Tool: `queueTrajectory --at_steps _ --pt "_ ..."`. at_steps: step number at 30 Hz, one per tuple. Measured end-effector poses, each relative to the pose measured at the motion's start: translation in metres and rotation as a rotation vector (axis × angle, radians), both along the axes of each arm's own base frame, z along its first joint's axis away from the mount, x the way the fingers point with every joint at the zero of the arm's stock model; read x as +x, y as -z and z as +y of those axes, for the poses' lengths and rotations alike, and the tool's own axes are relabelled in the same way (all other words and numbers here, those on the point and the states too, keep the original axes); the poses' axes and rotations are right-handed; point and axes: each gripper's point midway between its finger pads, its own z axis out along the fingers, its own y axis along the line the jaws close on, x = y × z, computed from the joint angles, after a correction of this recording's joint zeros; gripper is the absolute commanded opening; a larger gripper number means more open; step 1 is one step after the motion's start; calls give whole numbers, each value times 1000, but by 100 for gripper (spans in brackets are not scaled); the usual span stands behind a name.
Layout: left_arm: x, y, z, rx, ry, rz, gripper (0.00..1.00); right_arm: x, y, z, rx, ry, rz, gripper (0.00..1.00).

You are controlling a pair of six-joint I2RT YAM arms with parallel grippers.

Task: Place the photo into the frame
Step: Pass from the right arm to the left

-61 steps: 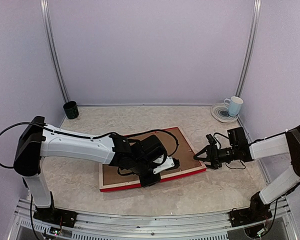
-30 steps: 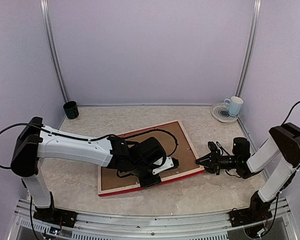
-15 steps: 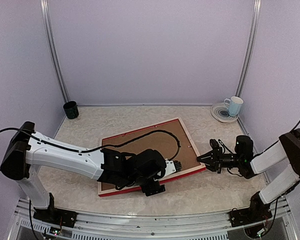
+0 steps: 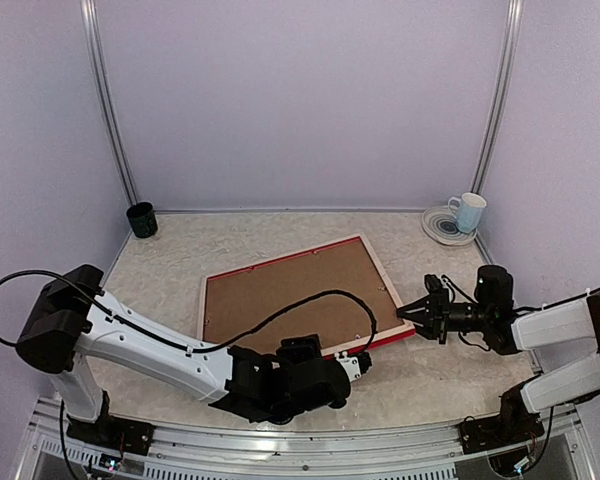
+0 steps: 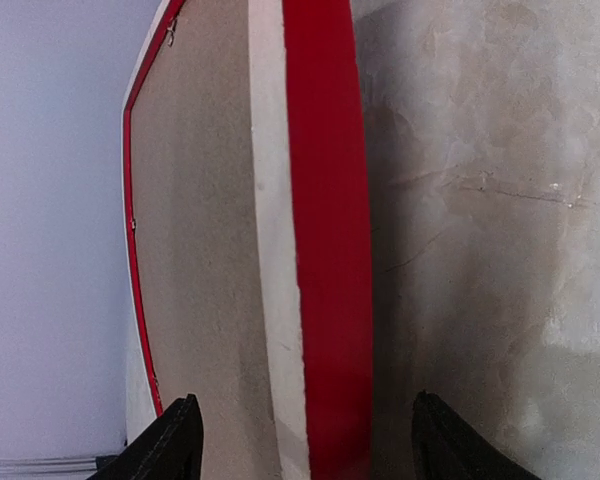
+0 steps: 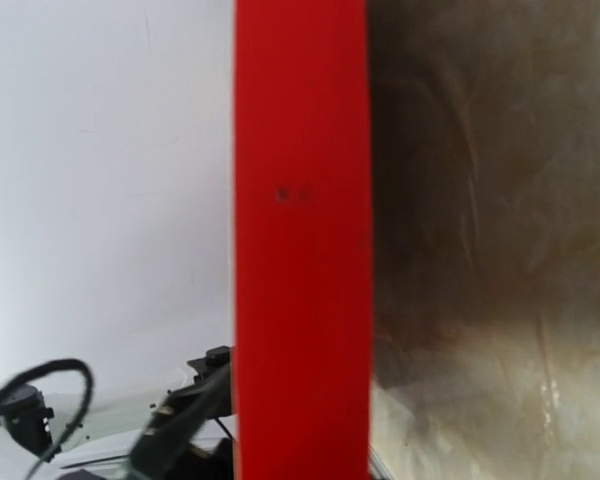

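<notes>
The red frame (image 4: 290, 295) lies face down and askew in the middle of the tabletop (image 4: 180, 250). The left tool (image 5: 300, 445) gapes wide astride the frame's near edge, gripping nothing. The right tool (image 4: 408, 310) meets the frame's right edge; whether it pinches there, I cannot tell.

The frame (image 4: 295, 298) lies back up on the table (image 4: 170, 260). My left claw (image 4: 358, 362) sits just in front of the frame's near edge. My right claw (image 4: 417, 312) is at its right corner. Well behind the frame, a cup (image 4: 141, 219) stands to the left, and a mug (image 4: 469, 211) on a saucer (image 4: 440, 228) to the right.
</notes>
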Motion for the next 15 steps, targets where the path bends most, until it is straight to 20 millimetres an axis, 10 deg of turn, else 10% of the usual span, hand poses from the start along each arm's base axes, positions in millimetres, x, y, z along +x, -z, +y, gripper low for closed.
queueTrajectory --at_steps 15 --pt "11 18 14 79 -47 -120 54 -2 -5 -1 1 16 28 8"
